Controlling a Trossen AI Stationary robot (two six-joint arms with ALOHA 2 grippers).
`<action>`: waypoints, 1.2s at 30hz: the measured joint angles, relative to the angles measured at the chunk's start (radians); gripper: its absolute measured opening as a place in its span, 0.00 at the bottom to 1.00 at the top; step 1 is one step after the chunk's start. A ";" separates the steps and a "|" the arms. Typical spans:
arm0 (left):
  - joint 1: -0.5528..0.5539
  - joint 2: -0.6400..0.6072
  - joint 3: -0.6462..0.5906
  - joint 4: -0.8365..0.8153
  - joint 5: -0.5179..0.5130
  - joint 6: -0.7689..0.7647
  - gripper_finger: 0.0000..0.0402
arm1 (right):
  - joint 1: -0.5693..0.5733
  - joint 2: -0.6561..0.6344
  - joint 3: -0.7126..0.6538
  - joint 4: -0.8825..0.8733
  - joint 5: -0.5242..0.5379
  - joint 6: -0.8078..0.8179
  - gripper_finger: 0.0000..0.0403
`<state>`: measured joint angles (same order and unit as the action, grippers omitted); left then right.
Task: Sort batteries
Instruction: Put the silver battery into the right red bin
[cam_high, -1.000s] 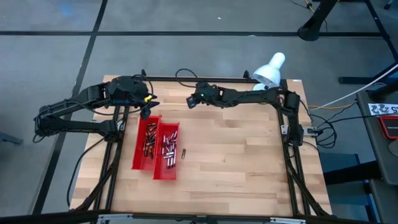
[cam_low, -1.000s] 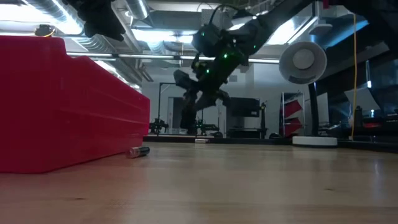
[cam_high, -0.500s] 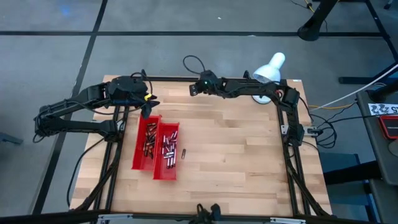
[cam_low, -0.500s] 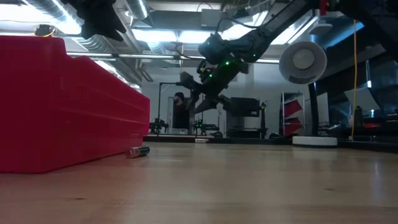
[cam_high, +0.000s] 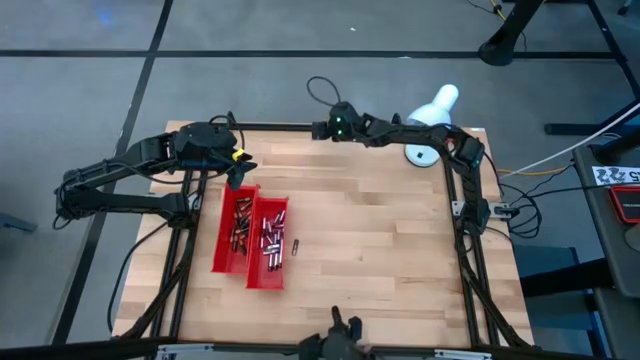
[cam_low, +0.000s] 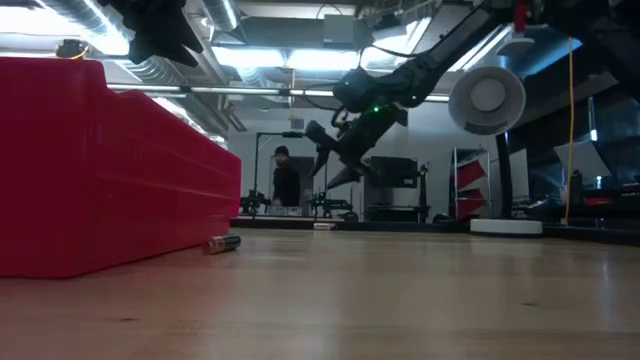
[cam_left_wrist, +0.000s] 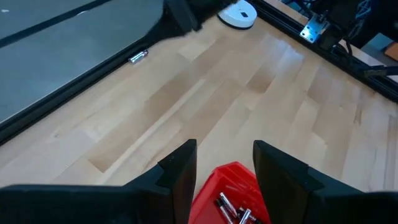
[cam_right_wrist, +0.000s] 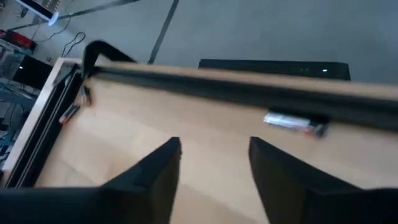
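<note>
Left pincer (cam_high: 238, 176): hangs just above the far end of the red trays (cam_high: 252, 240); in its wrist view the fingers (cam_left_wrist: 177, 169) stand parted with nothing between them, the tray end showing in the gap.
Red trays: two long bins side by side on the wooden surface (cam_high: 380, 240), toward its left half; in the low view their wall (cam_low: 110, 170) fills the left side.
Batteries (cam_high: 255, 232): most lie inside the two red trays, spread along both bins; a few show at the tray end in the left wrist view (cam_left_wrist: 231, 208).
Loose battery (cam_high: 296, 246): lies on the surface just right of the red trays, apart from their wall; also seen low (cam_low: 223, 243).
Right pincer (cam_high: 320, 129): raised over the far edge of the surface, well away from the red trays; fingers (cam_right_wrist: 155, 171) parted, holding nothing.
Small battery (cam_right_wrist: 296, 122): lies on the surface by the far rail, well away from the red trays.
White lamp (cam_high: 432, 110): at the far right corner, farthest from the red trays.
</note>
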<state>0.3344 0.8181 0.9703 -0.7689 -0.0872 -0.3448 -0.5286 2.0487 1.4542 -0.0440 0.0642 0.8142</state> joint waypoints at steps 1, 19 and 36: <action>0.000 0.000 0.000 0.000 0.000 0.001 0.37 | -0.010 0.000 0.006 -0.007 -0.013 -0.003 0.49; 0.003 0.001 0.000 -0.008 0.003 0.036 0.37 | -0.036 0.368 0.707 -0.770 0.031 -0.107 0.74; 0.001 0.001 0.000 -0.008 0.025 0.094 0.37 | -0.044 0.469 0.778 -0.821 0.038 -0.057 0.80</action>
<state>0.3355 0.8192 0.9703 -0.7765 -0.0624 -0.2508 -0.5729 2.5175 2.2318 -0.8647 0.1017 0.7568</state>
